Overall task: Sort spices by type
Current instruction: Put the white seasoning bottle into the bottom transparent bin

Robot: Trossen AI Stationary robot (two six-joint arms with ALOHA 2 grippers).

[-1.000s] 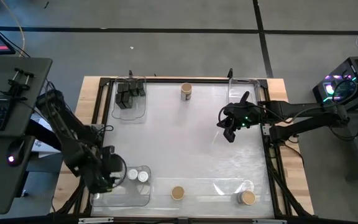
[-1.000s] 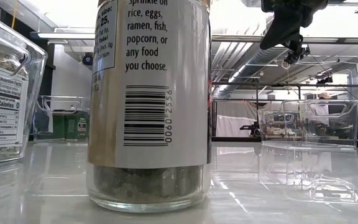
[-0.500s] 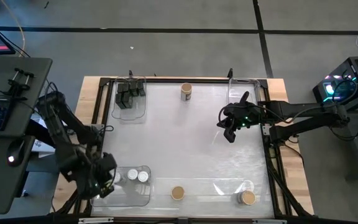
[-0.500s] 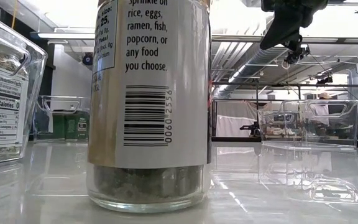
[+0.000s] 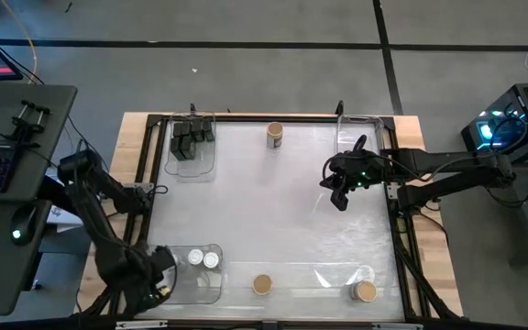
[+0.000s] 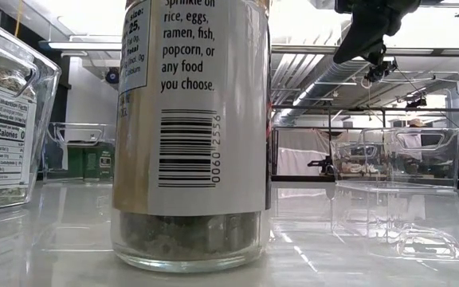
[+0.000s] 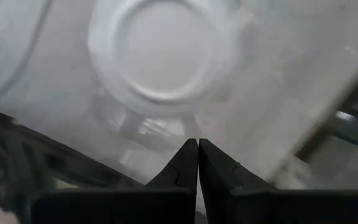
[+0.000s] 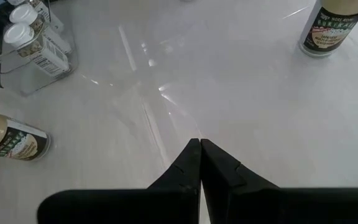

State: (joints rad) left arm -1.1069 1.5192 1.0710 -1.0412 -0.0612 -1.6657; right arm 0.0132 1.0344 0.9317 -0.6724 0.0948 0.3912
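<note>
Glossy white worktop [image 5: 273, 211], ringed by a wood edge, carrying spices in scattered groups. Far left: clear bin [image 5: 192, 147] holding black boxes [image 5: 192, 137]. Near left: second clear bin [image 5: 197, 275] with three white-topped jars [image 5: 203, 259] standing side by side inside. Far edge, near centre: one tan-topped jar [image 5: 275, 135], upright and alone. Near edge: another tan-topped jar [image 5: 261, 284] at centre, a third [image 5: 365, 291] toward the right corner, beside or within a faint clear bin, cannot tell which. Far right corner: another clear bin [image 5: 360, 128], contents not discernible.

Left end effector [image 5: 159, 280] at the near left corner, over the left part of the bin of white-topped jars, fingers pressed together and gripping nothing; from its wrist camera, closed fingertips [image 7: 197, 152] meeting below a blurred round white lid [image 7: 160, 53] seen through clear plastic.

Right end effector [image 5: 337, 194] hovering over the right half of the worktop, well apart from every jar, fingers likewise closed tight and empty; fingertips [image 8: 199, 149] meeting over bare white surface.

From the low camera: label and barcode of a jar [image 6: 190, 135] filling the centre, seasoning visible at its glass base.
</note>
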